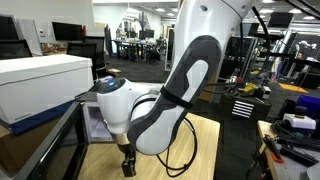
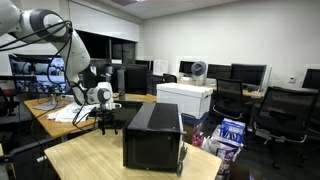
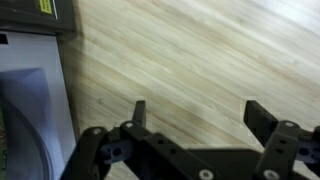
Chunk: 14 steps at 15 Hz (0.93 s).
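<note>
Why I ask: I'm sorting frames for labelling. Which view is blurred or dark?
Wrist view: soft, table grain smeared, jaws dark. In an exterior view the arm looms close, soft; in an exterior view the black box loses detail in dim light.

Bright ceiling light, soft, blurry wrist view

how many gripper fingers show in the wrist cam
2 on the gripper: one finger left of centre in the wrist view, the other toward its right edge, wide apart over the wood table. Neither is hidden.
</note>
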Each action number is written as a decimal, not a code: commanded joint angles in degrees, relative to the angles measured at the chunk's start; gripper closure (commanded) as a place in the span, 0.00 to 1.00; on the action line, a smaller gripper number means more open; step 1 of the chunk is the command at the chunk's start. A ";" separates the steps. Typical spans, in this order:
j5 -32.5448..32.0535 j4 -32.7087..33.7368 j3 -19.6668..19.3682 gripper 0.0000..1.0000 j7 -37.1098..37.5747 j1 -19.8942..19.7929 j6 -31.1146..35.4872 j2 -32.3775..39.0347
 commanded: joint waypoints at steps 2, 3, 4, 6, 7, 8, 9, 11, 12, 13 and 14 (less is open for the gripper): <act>-4.24 -1.73 -1.23 0.00 -0.24 2.93 2.52 0.08; -4.86 -1.54 -1.51 0.00 0.12 3.44 2.94 0.33; -5.38 -1.39 -1.63 0.00 0.20 3.79 3.27 0.54; -5.76 -1.20 -1.81 0.00 0.12 4.33 3.85 0.96; -6.10 -1.11 -2.04 0.00 0.10 4.69 4.14 1.16; -6.30 -1.11 -2.21 0.00 0.14 4.90 4.37 1.23; -6.79 -1.16 -2.76 0.00 0.72 5.49 4.66 1.26; -8.01 -1.15 -4.14 0.00 2.06 6.79 6.14 1.47; -8.54 -1.19 -4.79 0.00 2.09 7.40 6.83 1.51; -8.95 -1.20 -5.34 0.00 2.28 7.88 7.46 1.61; -9.46 -1.24 -5.98 0.00 2.43 8.49 8.05 1.73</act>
